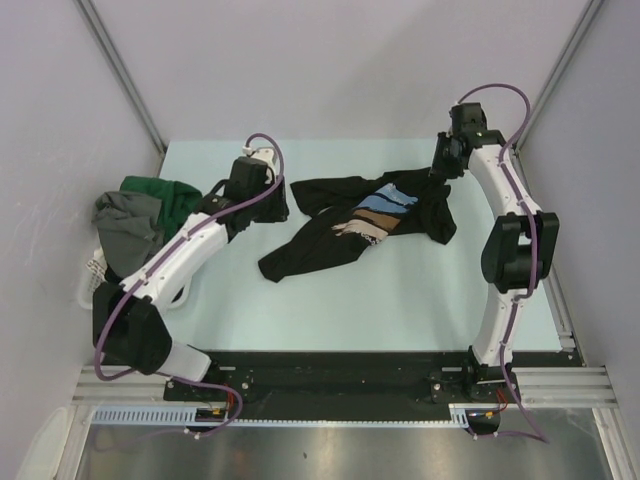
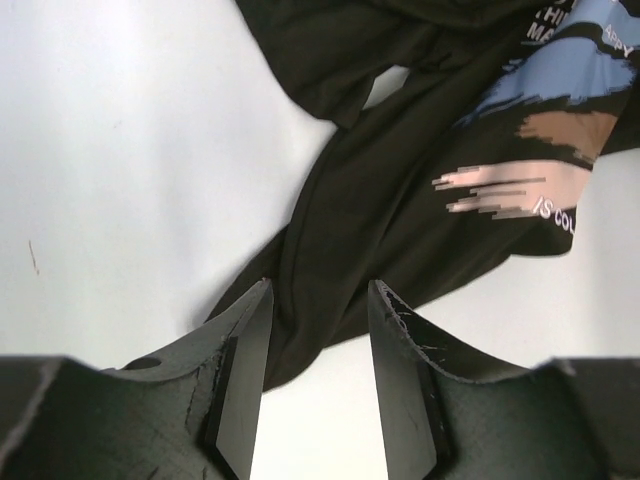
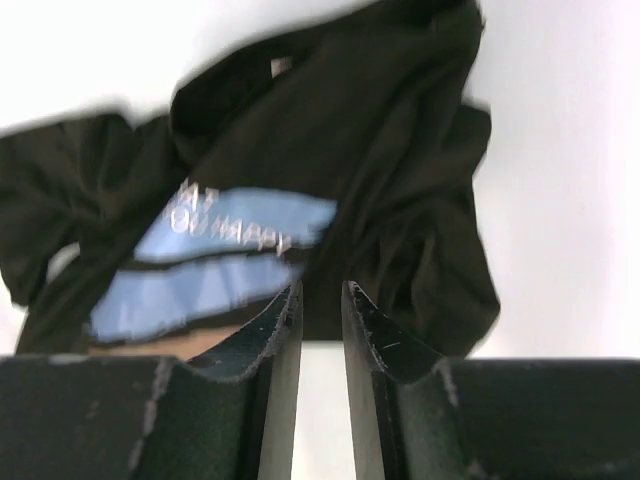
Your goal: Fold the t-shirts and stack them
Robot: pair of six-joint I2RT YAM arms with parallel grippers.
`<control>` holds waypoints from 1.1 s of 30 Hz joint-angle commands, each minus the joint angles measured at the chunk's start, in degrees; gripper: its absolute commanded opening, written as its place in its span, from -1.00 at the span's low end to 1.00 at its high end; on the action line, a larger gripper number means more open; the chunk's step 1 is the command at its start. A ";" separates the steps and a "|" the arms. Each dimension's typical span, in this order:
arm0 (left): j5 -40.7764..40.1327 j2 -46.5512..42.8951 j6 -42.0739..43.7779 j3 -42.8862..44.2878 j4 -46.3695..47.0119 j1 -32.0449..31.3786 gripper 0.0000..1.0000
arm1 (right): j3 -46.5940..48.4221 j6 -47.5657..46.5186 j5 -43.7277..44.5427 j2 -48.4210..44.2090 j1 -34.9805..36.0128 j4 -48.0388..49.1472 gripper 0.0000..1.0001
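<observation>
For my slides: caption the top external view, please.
Black printed t-shirt lies crumpled between left gripper and right gripper; other shirts heaped at left.

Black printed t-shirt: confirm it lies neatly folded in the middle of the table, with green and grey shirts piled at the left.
Not folded: the black printed t-shirt lies crumpled and twisted in the middle of the table, as the top external view shows. The green shirt and grey shirt are indeed piled at the left.
</observation>
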 commanded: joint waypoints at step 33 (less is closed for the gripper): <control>0.65 -10.75 -0.86 1.25 -3.04 -0.80 0.04 | -21.24 -0.57 2.70 -2.77 1.26 5.38 -0.45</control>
